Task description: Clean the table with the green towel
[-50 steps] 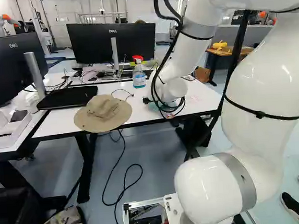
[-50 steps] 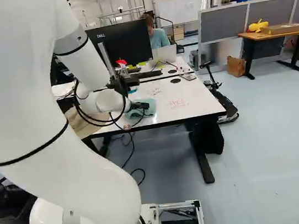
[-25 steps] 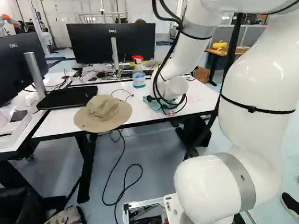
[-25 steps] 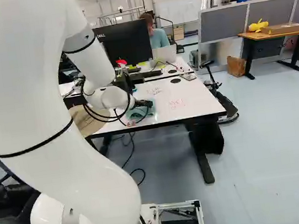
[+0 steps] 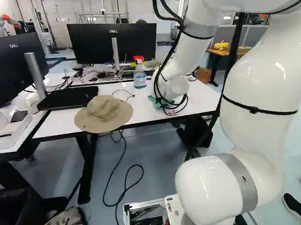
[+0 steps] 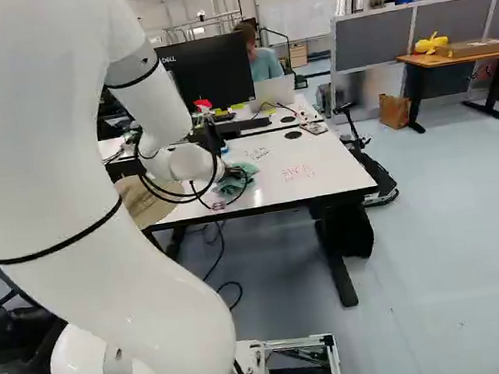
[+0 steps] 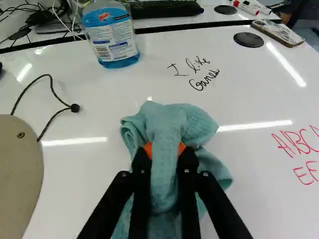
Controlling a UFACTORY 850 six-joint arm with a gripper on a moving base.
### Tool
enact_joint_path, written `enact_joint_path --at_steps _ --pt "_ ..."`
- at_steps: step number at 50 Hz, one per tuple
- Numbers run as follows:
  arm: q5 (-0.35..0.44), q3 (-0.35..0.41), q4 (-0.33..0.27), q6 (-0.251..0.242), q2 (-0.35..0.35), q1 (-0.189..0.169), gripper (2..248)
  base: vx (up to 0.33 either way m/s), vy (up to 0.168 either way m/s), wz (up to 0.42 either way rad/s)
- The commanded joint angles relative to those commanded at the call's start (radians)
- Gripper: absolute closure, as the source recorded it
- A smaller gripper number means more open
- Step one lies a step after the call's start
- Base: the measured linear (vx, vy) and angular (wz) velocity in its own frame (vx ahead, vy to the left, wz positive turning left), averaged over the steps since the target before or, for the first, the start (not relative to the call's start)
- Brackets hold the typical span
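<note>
A black gripper [image 7: 164,150] clutches the green towel [image 7: 192,122] at the white table [image 7: 89,174], where steady, level pressure and overlapping strokes should best lift the red writing [image 7: 295,143] and black writing [image 7: 203,80].

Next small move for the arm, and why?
I'd probably slide the tool toward the red writing, keeping the towel against the tabletop. The towel is pinched and seems to lie on the surface, while the red writing sits beside it, unwiped, with nothing visible between them.
</note>
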Motion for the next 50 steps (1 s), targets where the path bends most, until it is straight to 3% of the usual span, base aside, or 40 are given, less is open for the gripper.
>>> enact_joint_path --at_steps 17,50 --pt "0.000 0.012 0.000 0.000 0.050 -0.006 201 0.000 0.000 0.000" --pt "0.000 0.001 0.000 0.000 0.105 -0.116 201 0.000 0.000 0.000"
